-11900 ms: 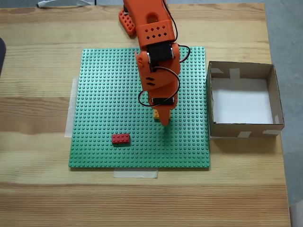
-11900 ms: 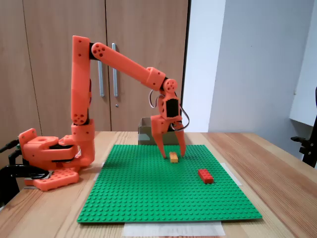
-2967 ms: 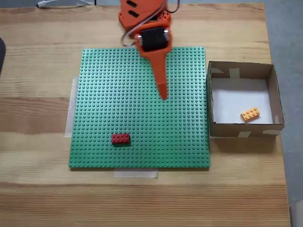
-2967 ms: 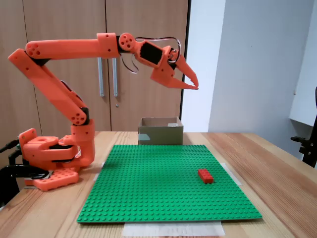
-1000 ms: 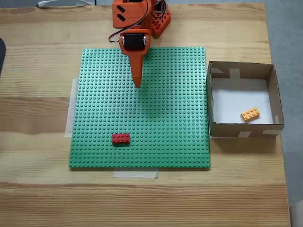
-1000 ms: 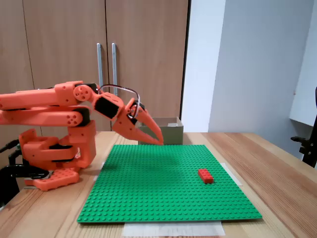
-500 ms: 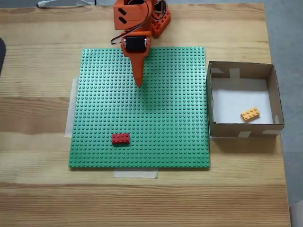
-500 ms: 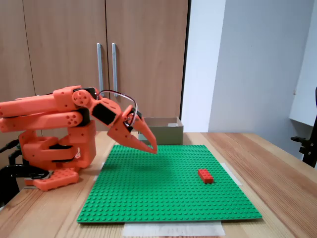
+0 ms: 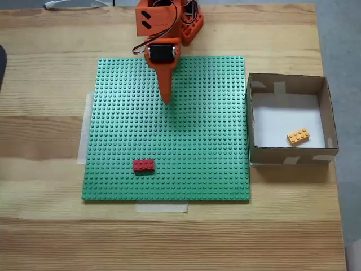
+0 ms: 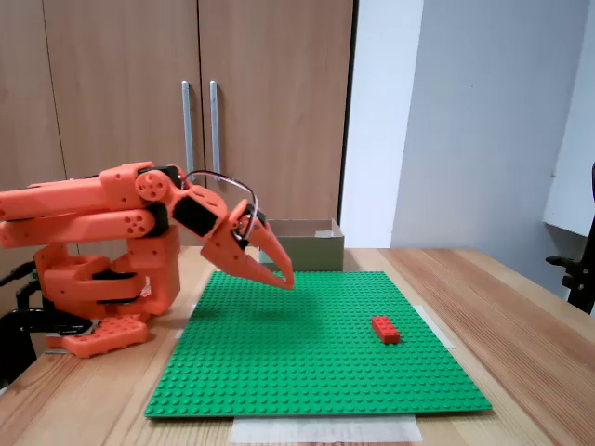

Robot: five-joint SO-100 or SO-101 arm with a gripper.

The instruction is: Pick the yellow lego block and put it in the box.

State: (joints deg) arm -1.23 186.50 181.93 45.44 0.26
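The yellow lego block (image 9: 298, 136) lies on the white floor of the box (image 9: 252, 113), near its front right corner in a fixed view. The box (image 10: 299, 249) stands behind the green baseplate in a fixed view, and its inside is hidden there. My orange gripper (image 9: 166, 101) hovers low over the back part of the green baseplate (image 9: 124, 130), far from the box. Seen from the side, the gripper (image 10: 286, 281) points down and forward with its jaws together and nothing between them. The arm is folded back over its base (image 10: 93, 297).
A red brick (image 9: 144, 165) sits on the baseplate near its front left; it shows as a red brick (image 10: 386, 329) in a fixed view. Tape strips hold the baseplate to the wooden table (image 9: 45, 214). Wooden cabinet doors (image 10: 121, 74) stand behind.
Over the last second the folded arm shifted slightly right and settled lower over the baseplate. Earlier, the yellow lego block went from the baseplate into the box.
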